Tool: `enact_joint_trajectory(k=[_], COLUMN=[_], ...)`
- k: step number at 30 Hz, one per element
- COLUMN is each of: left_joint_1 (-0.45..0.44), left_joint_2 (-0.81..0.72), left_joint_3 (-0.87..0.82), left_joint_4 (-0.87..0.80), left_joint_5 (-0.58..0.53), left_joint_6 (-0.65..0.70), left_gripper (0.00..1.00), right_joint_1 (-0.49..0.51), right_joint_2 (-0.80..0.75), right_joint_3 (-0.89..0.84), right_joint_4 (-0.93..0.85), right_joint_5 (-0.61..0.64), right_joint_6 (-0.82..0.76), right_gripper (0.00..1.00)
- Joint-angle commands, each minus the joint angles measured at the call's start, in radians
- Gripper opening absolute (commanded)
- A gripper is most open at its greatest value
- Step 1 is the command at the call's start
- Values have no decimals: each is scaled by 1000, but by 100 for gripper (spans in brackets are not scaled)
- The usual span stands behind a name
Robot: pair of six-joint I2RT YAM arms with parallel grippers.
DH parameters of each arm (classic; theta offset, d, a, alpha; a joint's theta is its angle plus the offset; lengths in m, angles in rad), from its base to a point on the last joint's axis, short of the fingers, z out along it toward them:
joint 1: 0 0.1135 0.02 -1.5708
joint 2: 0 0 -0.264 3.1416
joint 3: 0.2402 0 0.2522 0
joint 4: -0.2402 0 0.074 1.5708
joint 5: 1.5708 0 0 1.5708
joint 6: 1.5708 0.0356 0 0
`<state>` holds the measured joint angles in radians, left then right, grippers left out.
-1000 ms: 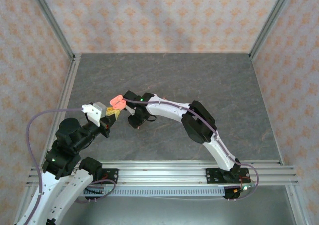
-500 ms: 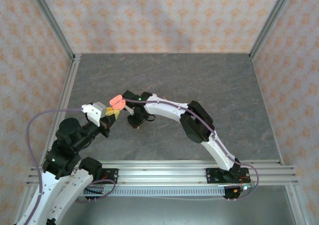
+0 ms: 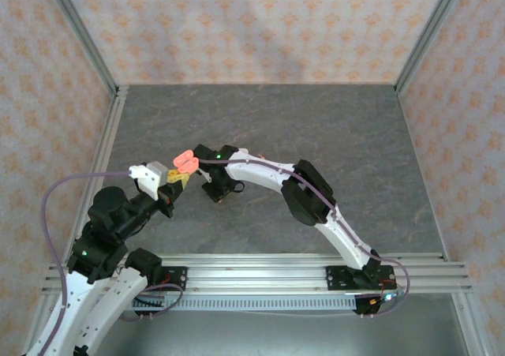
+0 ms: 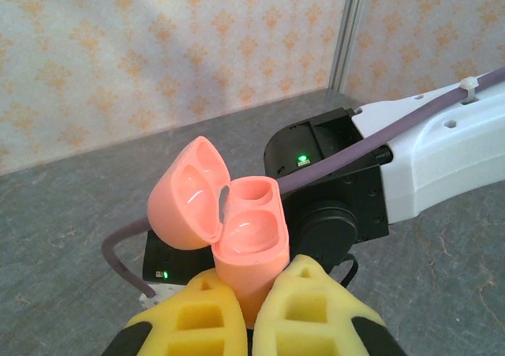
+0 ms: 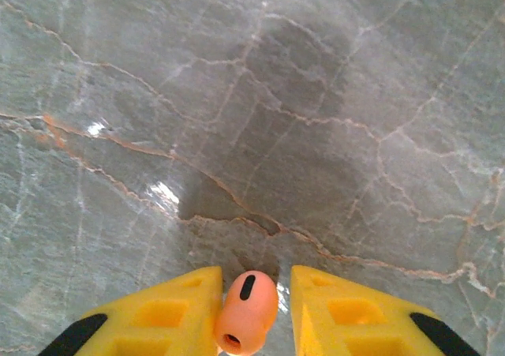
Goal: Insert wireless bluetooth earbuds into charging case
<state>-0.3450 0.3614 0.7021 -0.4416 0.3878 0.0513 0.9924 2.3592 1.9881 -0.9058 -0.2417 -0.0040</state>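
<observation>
Charging case (image 4: 245, 237), coral-pink with its lid swung open and both sockets vacant, is clamped at its base in the jaws of the left gripper (image 4: 252, 279), held clear of the worktop (image 5: 316, 95). One coral-pink earbud (image 5: 246, 309) sits at the worktop surface between the jaws of the right gripper (image 5: 254, 277), which stand slightly apart around it. Pick-up appears to be in hand; the next move calls for a full close, a lift, and stem-to-socket alignment.

Open charging case (image 4: 246, 241) between left end effector (image 4: 254, 281) fingers, lid (image 4: 189, 194) to its left; earbud (image 5: 246, 309) between right end effector (image 5: 254, 283) fingers, bench (image 5: 316, 95) beneath.
</observation>
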Motion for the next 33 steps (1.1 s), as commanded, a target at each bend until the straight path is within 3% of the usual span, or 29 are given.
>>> enact_joint_trajectory(k=[1,12,22,33], left_joint_1=[-2,-2,-1,-3], left_joint_2=[-16,-9,19,122], left_joint_3=[0,-9,-29,-85], left_joint_4=[24,57,141,355], left_joint_5=[-2,45,192,284], left_joint_6=[-5,-24,-38,-140], left_gripper=[0,0,0,0], right_joint_1=[7,-14,-111,-123], right_joint_2=[-3,-261,-584,-924], right_joint_3=[9,-234,-532,-805], right_joint_4=[-46,244,611,1003], right_joint_5=[15,79,44,48], right_joint_6=[21,88,218,128], right_gripper=[24,13,8,6])
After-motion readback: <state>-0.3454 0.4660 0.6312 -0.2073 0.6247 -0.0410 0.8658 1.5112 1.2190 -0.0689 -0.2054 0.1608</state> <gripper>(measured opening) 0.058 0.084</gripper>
